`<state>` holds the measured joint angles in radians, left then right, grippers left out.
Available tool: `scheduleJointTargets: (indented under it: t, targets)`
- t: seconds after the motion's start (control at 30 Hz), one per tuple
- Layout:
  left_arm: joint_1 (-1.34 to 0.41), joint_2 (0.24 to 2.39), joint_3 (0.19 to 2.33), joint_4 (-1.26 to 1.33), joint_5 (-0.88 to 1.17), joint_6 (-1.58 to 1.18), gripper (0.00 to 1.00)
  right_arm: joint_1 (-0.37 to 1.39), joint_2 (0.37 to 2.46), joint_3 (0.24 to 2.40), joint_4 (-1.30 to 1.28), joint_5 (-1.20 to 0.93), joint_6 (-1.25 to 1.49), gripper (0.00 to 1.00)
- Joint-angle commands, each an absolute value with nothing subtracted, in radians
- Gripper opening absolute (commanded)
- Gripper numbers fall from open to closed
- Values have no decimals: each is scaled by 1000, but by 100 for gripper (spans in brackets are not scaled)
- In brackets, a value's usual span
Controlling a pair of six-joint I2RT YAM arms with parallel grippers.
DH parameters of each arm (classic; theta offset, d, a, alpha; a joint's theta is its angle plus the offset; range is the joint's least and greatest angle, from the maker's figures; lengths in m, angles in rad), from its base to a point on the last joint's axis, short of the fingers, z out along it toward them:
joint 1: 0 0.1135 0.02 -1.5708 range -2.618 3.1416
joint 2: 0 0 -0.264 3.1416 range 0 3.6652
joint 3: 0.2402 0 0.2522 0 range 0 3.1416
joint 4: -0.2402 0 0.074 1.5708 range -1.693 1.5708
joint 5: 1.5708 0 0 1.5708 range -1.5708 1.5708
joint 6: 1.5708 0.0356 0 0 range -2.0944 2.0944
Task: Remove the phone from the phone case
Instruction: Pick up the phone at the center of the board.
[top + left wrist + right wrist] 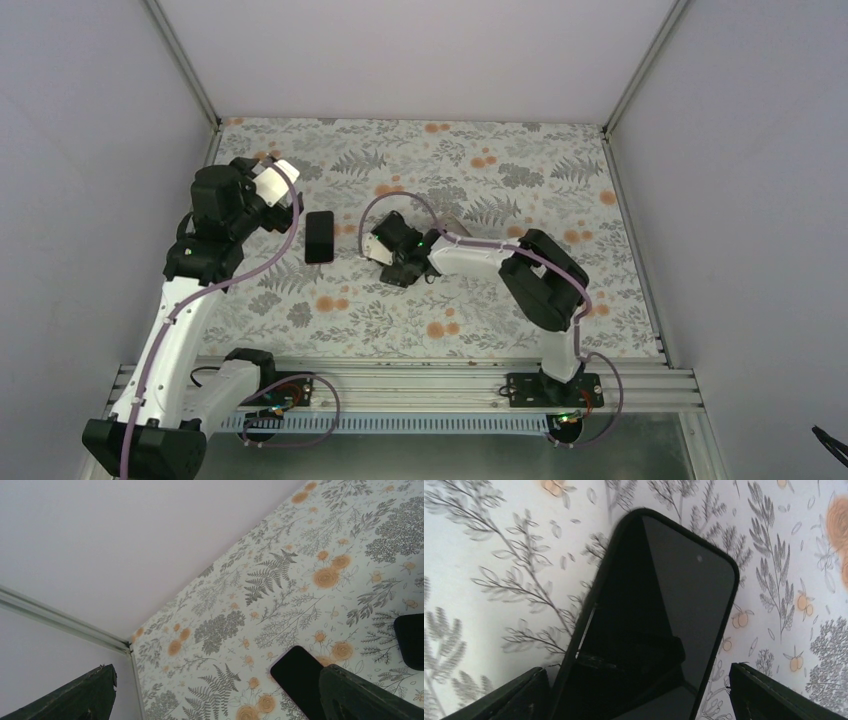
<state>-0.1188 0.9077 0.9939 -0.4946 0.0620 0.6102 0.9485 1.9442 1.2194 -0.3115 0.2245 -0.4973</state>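
Black rectangular smartphone [319, 237] lies flat, seen from overhead, on the floral-printed table covering [520, 300], left of centre and between the two arms. The left gripper [278, 200] hangs just to its left and the right gripper [380, 250] just to its right. A strip of covering shows between each and the smartphone. The jaws are too small here to judge.

From the left wrist, the left gripper [218, 667] is spread wide, with patterned covering between its dark fingers [360, 695]. A rounded corner of the smartphone [300, 677] shows low down, partly hidden behind the finger on the view's right side.

From the right wrist, a second smartphone [659, 610] fills the middle, screen up, with a thick matte black case rim [731, 577] framing the glass. The right gripper [636, 667] stands parted, one finger on either side. Bare covering shows between the finger [774, 695] on the right and the rim. Whether the other finger touches the rim cannot be told.
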Motion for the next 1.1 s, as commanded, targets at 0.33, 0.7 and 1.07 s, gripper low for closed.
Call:
scheduleJointTargets:
  t: [0.33,0.7,1.07]
  targets:
    - [-97,910,975,-488,139,591,100,782,2118,1467,-624,-17,-539,90]
    - [-83,912,966,-528,213,621,100,747,2236,1595,-824,-163,-647,90]
    - [-62,965,959,-529,282,611,100,688,2209,1419,-801,-113,-656,90]
